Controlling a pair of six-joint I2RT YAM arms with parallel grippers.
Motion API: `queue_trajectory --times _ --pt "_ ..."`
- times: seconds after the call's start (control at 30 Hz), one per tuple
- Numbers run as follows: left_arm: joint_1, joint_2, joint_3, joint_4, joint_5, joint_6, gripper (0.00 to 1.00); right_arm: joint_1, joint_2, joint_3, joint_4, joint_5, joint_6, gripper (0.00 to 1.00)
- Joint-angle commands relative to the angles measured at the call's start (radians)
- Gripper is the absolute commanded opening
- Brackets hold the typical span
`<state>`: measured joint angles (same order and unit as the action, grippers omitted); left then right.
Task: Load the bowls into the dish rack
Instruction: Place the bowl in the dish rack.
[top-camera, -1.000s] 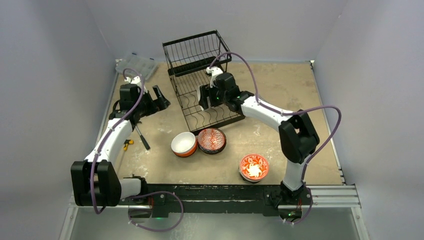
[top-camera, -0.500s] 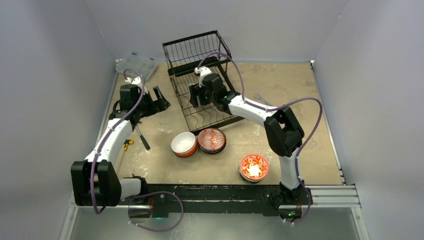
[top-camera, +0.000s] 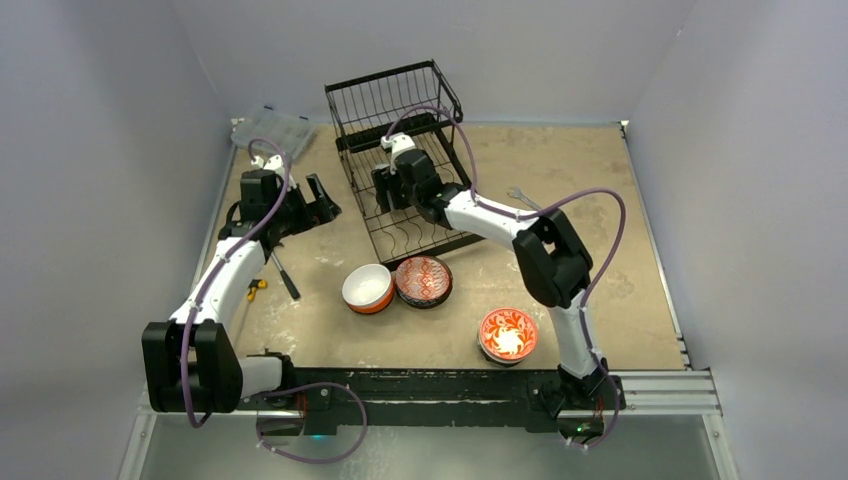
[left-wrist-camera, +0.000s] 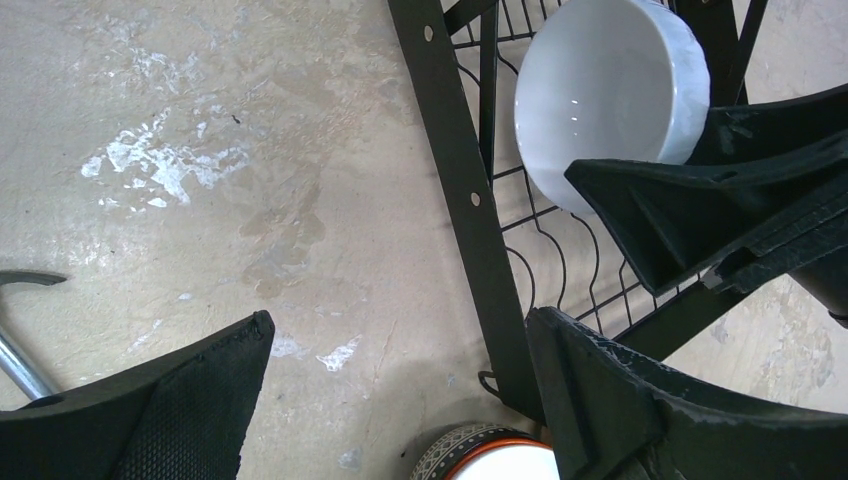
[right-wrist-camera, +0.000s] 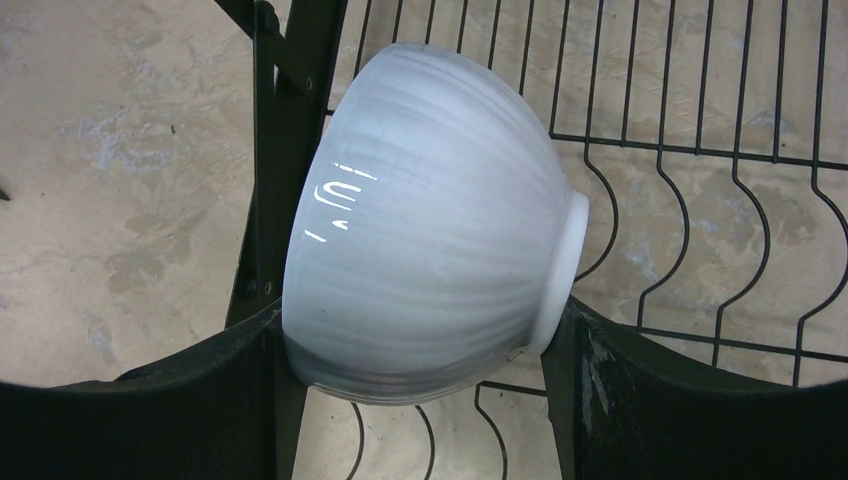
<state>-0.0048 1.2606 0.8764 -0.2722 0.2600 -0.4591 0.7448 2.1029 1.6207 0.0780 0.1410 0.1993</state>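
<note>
a: what are the right fingers (right-wrist-camera: 620, 400) doing?
b: clamped on a white bowl (right-wrist-camera: 430, 260), one pad at its rim side and one at its foot. the bowl is turned on its side, over the wavy wires at the left edge of the dish rack (top-camera: 400, 110) base. whether it touches the wires, i can't tell.
a: and the left fingers (left-wrist-camera: 170, 410)?
b: spread apart, holding nothing, just left of the rack above the counter (top-camera: 560, 170).
a: the other bowls?
b: an orange bowl (top-camera: 367, 288) with a white lining sits against a dark red patterned bowl (top-camera: 423, 280), just in front of the rack. a red floral bowl (top-camera: 508, 334) stands apart, near the right arm's base. a clear box (top-camera: 272, 130) lies in the far left corner.
</note>
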Motion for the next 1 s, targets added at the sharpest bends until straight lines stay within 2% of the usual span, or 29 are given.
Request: queue_trajectory --times 0.0,0.97 --pt "0.003 0.002 -0.004 0.019 0.018 0.019 0.96 0.009 0.008 0.083 0.073 0.035 -0.021 0.00" --pt "0.004 0.013 -0.004 0.018 0.021 0.022 0.95 0.068 0.127 0.126 0.058 0.158 -0.051 0.00"
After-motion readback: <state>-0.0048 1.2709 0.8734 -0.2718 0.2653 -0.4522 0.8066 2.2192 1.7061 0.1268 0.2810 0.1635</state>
